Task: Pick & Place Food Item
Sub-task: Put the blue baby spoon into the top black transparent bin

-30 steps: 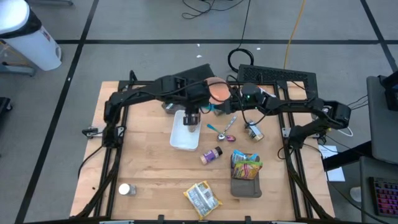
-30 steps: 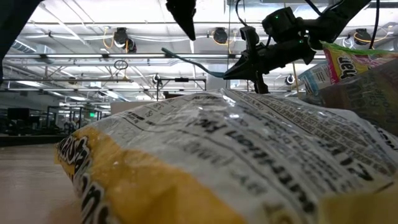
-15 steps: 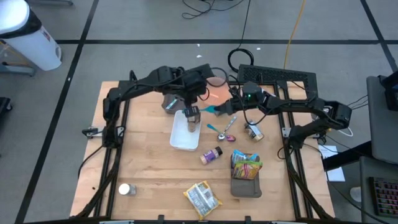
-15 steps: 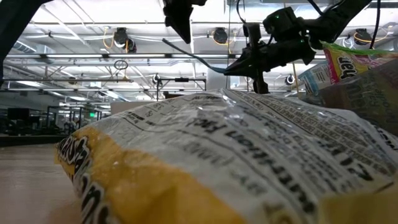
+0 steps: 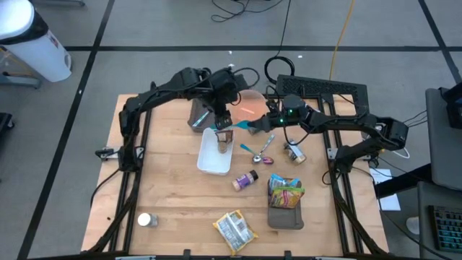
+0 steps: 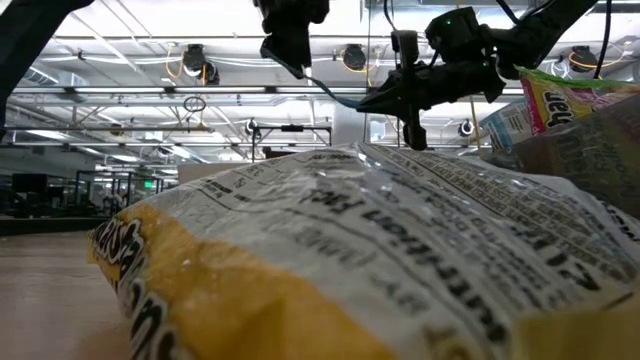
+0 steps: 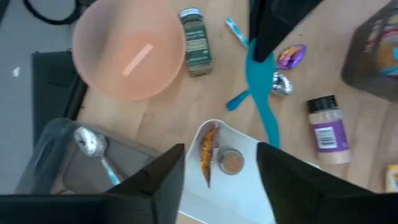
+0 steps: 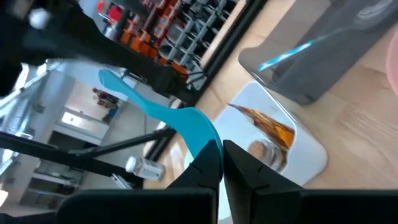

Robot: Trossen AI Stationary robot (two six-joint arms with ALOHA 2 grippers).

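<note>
A white tray (image 5: pixel 214 155) lies mid-table. At its far end are an orange food strip (image 7: pixel 208 152) and a small round jar with brown contents (image 7: pixel 231 162). My left gripper (image 5: pixel 224 120) hangs open above that end, its fingers (image 7: pixel 166 177) on either side of the food in the left wrist view, touching nothing. From the table's right, my right gripper (image 5: pixel 262 124) is shut on a blue plastic utensil (image 5: pixel 245 126), which reaches over the tray's far right corner. A pink bowl (image 5: pixel 250 106) stands behind both grippers. My right gripper pinches the blue utensil's broad end (image 8: pixel 200 132) between its two shut fingers, coming nearly level from the table's right. The utensil is lifted clear, and its narrow end (image 8: pixel 109 79) points away from the gripper toward the table's left.
A grey container (image 5: pixel 198 115) holding a metal spoon (image 7: pixel 92 146) stands left of the bowl. Spoons (image 5: pixel 261 148), spice jars (image 5: pixel 245 179) (image 5: pixel 294 152), a candy bag (image 5: pixel 286 191) and a snack bag (image 5: pixel 235 230) lie right and near. That snack bag (image 6: pixel 330 250) fills the low view.
My left gripper has moved toward the table's far edge. It has rolled about its own axis, and its fingers have opened. My right gripper has kept the blue utensil in place.
</note>
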